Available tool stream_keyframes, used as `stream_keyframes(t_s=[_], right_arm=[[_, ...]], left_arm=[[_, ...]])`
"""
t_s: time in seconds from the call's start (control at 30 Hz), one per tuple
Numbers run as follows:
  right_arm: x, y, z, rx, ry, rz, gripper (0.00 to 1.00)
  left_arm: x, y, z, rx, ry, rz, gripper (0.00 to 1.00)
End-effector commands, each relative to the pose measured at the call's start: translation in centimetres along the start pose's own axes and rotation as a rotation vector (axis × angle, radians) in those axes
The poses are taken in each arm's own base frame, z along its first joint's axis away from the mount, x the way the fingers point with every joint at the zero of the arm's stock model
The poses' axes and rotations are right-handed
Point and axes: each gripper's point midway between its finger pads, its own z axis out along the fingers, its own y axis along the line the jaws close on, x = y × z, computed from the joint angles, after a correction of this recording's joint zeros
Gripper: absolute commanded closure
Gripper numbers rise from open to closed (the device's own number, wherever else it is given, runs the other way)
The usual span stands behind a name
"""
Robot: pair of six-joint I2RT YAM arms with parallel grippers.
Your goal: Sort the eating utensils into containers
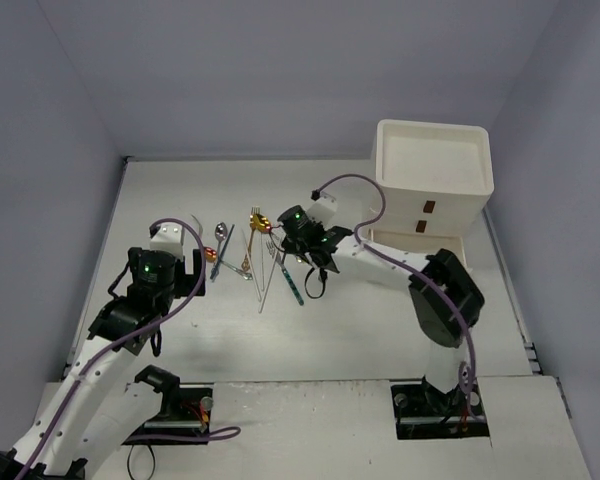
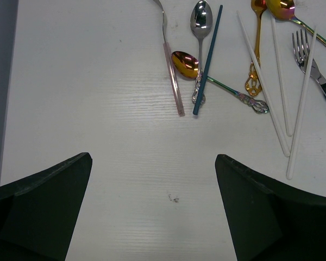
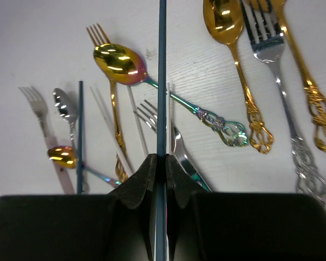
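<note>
Item: teal chopstick (image 3: 162,81), clamped between the closed fingers of the right gripper (image 3: 162,162), above the scattered spoons and forks (image 3: 119,60) at mid-table. I cannot tell whether it is clear of the surface. Its long axis runs straight ahead of the fingers. The three-drawer cabinet (image 1: 435,170) stands far right, on the right arm's side, well apart from the scatter. The left gripper (image 2: 152,217) is spread wide and empty over bare table (image 2: 98,109). Judgement: the carry to a drawer suits the right arm.

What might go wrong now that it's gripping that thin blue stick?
The right gripper pinches the teal chopstick at one narrow spot, so it may swivel or slip out. The chopstick also hangs over a crowded spot, so moving it low may nudge neighbours.
</note>
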Motion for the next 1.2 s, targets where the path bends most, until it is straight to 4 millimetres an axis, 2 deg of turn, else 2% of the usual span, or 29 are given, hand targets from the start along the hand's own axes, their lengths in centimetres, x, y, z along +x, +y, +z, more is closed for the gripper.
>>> stream_keyframes(t_s=[0.0,0.17,0.23,0.37,0.53,0.7,0.87,0.93,1.03,1.17], right_arm=[[-3.2,-0.6,-6.1,-0.089,-0.047,0.036,1.0],[-2.4,-6.6,-8.9,-0.051,-0.045,0.117,1.0],[-3.6,-8.0,-10.0,-0.056,-0.074,0.2,1.0],[-4.9,-13.1,-11.2,-0.024,-0.12,0.348,1.0],[-8.2,-16.4,-13.0,-0.016,-0.259,0.504,1.0],[-11.3,-21.0,-11.9,0.09,-0.345,0.664,1.0],[-14.0,-24.3,-10.9,0.195,-0.424,0.771,1.0],[-15.1,-25.3,-10.5,0.228,-0.447,0.801,1.0],[-16.5,-25.7,-10.0,0.247,-0.456,0.825,0.99],[-16.7,-26.3,-8.6,0.281,-0.423,0.833,0.85]], left_arm=[[-2.1,-0.2,-0.3,0.004,-0.058,-0.029,0.04],[-2.1,-0.2,-0.3,0.003,-0.057,-0.029,0.04],[-2.2,-0.2,-0.4,0.004,-0.06,-0.031,0.04],[-2.1,-0.4,-0.3,0.013,-0.055,-0.028,0.03],[-2.0,-0.6,-0.1,0.018,-0.049,-0.03,0.04],[-2.0,-0.7,-0.1,0.021,-0.045,-0.027,0.04],[-1.9,-0.6,-0.1,0.02,-0.042,-0.026,0.03],[-1.9,-0.6,0.0,0.019,-0.041,-0.025,0.04],[-1.9,-0.6,0.0,0.017,-0.041,-0.025,0.03],[-1.9,-0.5,-0.1,0.015,-0.044,-0.025,0.03]])
